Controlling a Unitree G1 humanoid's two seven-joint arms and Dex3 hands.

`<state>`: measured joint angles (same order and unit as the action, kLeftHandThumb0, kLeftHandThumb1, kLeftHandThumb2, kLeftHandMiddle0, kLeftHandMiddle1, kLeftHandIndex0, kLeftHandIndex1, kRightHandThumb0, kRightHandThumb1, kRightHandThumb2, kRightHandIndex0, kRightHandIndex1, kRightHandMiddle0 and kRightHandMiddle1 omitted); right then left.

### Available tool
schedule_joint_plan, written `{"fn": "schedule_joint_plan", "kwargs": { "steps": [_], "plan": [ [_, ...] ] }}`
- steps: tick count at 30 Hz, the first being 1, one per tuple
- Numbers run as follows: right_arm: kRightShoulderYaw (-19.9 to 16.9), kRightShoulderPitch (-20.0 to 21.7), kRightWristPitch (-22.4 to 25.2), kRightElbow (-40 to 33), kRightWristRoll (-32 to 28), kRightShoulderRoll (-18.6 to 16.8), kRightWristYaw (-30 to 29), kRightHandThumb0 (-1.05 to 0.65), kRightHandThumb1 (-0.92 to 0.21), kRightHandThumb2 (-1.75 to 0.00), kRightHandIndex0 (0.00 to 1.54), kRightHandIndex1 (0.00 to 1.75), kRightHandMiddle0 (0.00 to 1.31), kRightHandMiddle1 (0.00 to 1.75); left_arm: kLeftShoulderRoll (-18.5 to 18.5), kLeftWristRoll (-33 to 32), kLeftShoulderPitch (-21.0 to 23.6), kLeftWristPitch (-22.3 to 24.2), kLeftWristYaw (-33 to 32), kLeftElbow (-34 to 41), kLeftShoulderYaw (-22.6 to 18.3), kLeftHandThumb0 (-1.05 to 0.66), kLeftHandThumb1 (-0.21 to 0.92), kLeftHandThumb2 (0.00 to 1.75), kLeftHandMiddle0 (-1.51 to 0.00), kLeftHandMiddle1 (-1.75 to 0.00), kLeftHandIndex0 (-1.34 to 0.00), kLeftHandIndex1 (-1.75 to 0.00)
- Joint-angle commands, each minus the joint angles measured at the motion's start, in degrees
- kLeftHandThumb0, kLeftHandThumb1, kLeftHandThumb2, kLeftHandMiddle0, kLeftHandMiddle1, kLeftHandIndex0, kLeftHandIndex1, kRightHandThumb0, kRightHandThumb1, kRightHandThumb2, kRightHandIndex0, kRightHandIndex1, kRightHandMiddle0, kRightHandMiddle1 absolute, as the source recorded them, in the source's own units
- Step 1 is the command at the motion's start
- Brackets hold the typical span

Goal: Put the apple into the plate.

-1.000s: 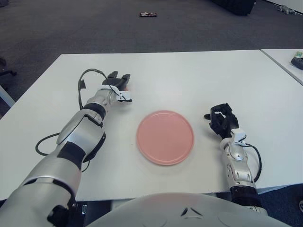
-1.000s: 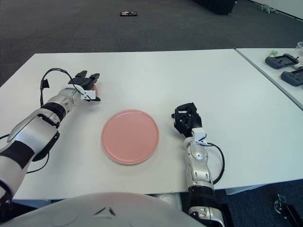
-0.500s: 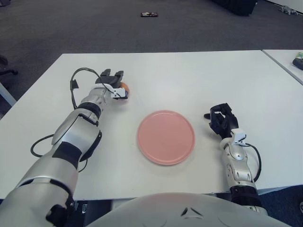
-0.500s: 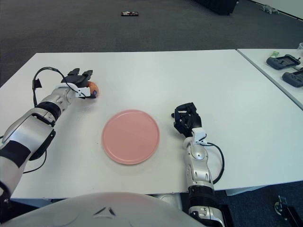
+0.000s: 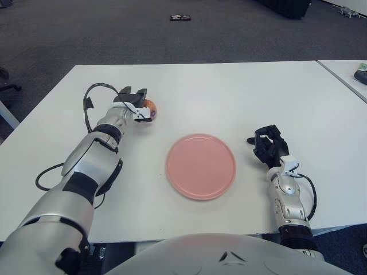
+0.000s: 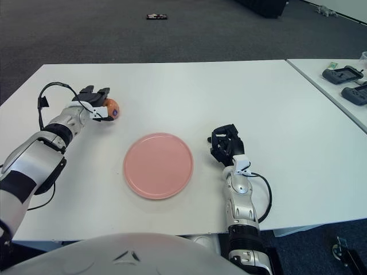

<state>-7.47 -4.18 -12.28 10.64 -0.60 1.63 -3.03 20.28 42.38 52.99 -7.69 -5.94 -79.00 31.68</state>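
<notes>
white table (image 5: pixel 229 86) carries everything; pink plate (image 5: pixel 200 166) sits empty near the front centre; left hand (image 5: pixel 133 103) is out at the far left of the table, well apart from the plate, its black fingers (image 6: pixel 94 93) lying over the near-left side of the apple (image 6: pixel 111 107); apple shows orange on the hand's right side, seems to be on the table surface and not lifted; fingers are wide open, not clamping it; right hand (image 5: pixel 268 146) shows to the right of the plate, fingers curled in, holding nothing

risk: the contact looks one-sided, so a round apple can roll off to the right or away across the table if the hand pushes instead of closing round it; a lift on a loose hold likely drops it short of the plate; a cable (image 5: pixel 92 100) loops off the left wrist and could snag during the carry

vs a second ago: left hand has shifted left, more of the apple is exposed now than then, when it was nearly hidden under the fingers; over the last half second little change; plate and right hand unchanged
</notes>
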Motion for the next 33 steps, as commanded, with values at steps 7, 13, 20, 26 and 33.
{"fn": "schedule_joint_plan", "kwargs": {
  "steps": [7,13,20,26,33],
  "plan": [
    [-0.2,0.4,-0.7,0.1,-0.1,0.1,-0.3,-0.36,-0.77,-0.74,0.49,1.24,0.28,1.75,-0.2,0.7,-0.9,0.2,2.3,-0.3,0.7,-1.05,0.92,0.22,0.0,0.0,0.0,0.0],
    [-0.1,0.2,-0.4,0.0,0.2,0.1,-0.5,-0.36,-0.79,-0.71,0.48,1.23,0.27,1.75,-1.1,0.9,-0.9,0.1,2.9,-0.3,1.0,-1.05,0.92,0.23,0.0,0.0,0.0,0.0],
    [0.0,0.2,-0.2,-0.1,0.3,0.1,-0.8,-0.36,-0.79,-0.71,0.49,1.23,0.27,1.75,-1.7,0.6,-0.8,-0.5,3.0,-0.2,0.8,-1.05,0.92,0.23,0.0,0.0,0.0,0.0],
    [0.2,0.1,0.1,-0.3,0.4,0.1,-0.9,-0.36,-0.79,-0.72,0.48,1.23,0.27,1.75,-2.8,0.6,0.0,-0.4,2.9,-0.2,0.8,-1.05,0.92,0.23,0.0,0.0,0.0,0.0],
    [0.2,0.1,0.0,-0.4,0.4,-0.1,-1.2,-0.36,-0.79,-0.71,0.48,1.23,0.26,1.75,-3.6,0.8,0.9,-0.2,2.4,-0.1,0.9,-1.05,0.92,0.27,0.0,0.0,0.0,0.0]
  ]
}}
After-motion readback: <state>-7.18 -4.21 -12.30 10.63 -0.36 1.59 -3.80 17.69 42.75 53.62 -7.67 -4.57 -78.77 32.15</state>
